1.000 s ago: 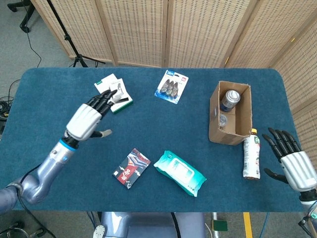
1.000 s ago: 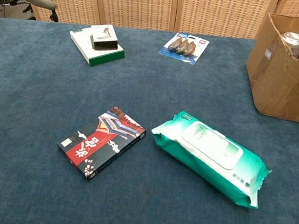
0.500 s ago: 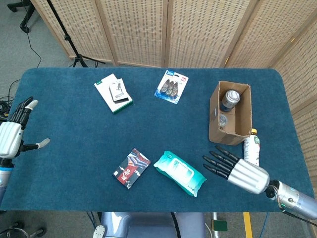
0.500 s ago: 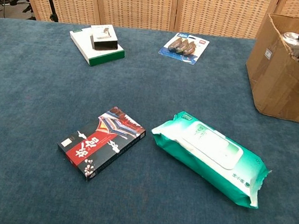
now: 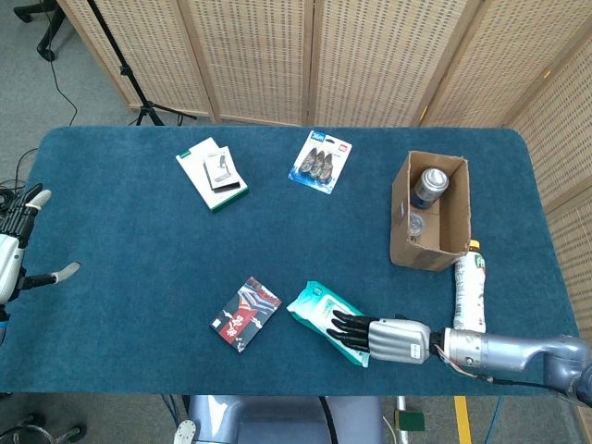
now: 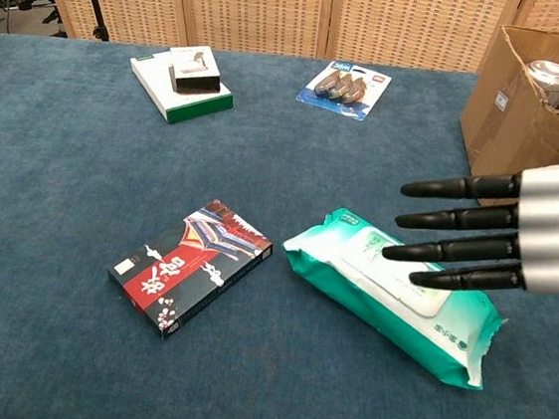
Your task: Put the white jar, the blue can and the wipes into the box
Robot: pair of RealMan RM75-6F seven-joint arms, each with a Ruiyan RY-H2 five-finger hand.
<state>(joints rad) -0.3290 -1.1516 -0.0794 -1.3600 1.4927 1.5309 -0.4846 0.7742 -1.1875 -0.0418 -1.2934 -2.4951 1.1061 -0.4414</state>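
While its black fingers stretch straight and apart, the robot's ribbed silver right hand hovers over the wipes, a soft green plastic pack with a white flap lid lying flat on the blue carpet-like table; whether the fingertips touch the film cannot be told. The left hand hangs at the table's far left edge, fingers spread and holding nothing.

The box, corrugated brown cardboard with a torn rim, sits open-topped toward the right. Inside it stands the blue can, its round metal top showing, and beside that a pale round shape too small to identify. A white bottle with a yellow cap lies on its side just outside the box's near corner.

Near the wipes rests a flat, glossy red-and-black carton. Farther back lie a white-and-green flat box with a small white, black-sided box on top, and a blister card of rounded dark pieces.
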